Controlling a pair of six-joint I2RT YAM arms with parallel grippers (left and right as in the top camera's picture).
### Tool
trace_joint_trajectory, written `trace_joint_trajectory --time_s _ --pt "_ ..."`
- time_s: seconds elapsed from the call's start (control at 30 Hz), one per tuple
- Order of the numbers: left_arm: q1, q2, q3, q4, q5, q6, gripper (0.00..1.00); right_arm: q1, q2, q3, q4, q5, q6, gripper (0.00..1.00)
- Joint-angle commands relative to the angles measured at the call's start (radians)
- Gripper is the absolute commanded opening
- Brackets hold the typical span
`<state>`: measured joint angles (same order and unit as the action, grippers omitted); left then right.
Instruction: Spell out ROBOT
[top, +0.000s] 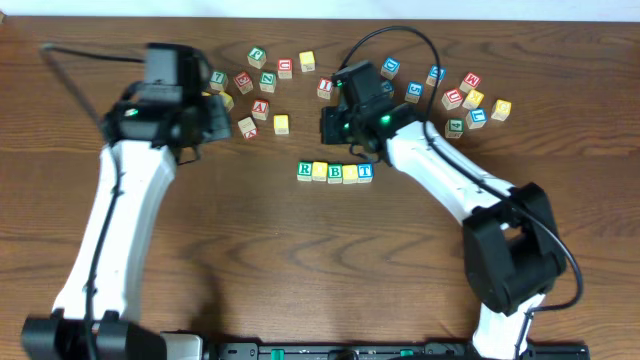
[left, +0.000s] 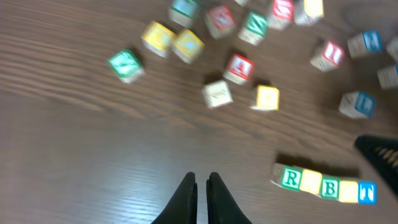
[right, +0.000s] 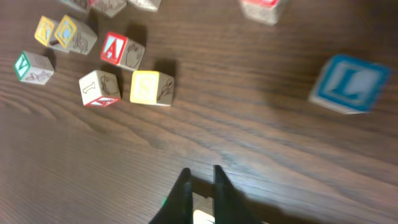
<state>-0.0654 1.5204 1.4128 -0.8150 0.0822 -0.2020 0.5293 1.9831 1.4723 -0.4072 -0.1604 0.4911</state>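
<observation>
A row of five letter blocks (top: 335, 172) lies at the table's middle: green R (top: 305, 171), yellow, B, yellow, blue T (top: 365, 171). It also shows in the left wrist view (left: 323, 185). My right gripper (top: 332, 125) hovers just beyond the row; in its wrist view the fingers (right: 200, 175) are nearly shut with a narrow gap and grip nothing. My left gripper (top: 218, 115) is up by the left cluster of loose blocks; its fingers (left: 199, 182) are shut and empty above bare wood.
Loose letter blocks lie at the back left (top: 262, 85) and back right (top: 470, 100). The right wrist view shows a blue L block (right: 348, 84), a yellow block (right: 151, 87) and a red A block (right: 118, 48) ahead.
</observation>
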Motion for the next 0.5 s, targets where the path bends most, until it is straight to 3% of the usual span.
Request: trace_joint_trajectory --time_s 0.0,0.47 --pt "0.055 -0.019 0.018 -0.03 -0.023 0.037 0.08 0.024 0.065 0.013 0.025 0.012 0.01 0.01" --pt "0.067 -0.011 -0.002 -0.041 -0.023 0.036 0.08 0.041 0.146 0.013 0.036 -0.008 0.012 0.01"
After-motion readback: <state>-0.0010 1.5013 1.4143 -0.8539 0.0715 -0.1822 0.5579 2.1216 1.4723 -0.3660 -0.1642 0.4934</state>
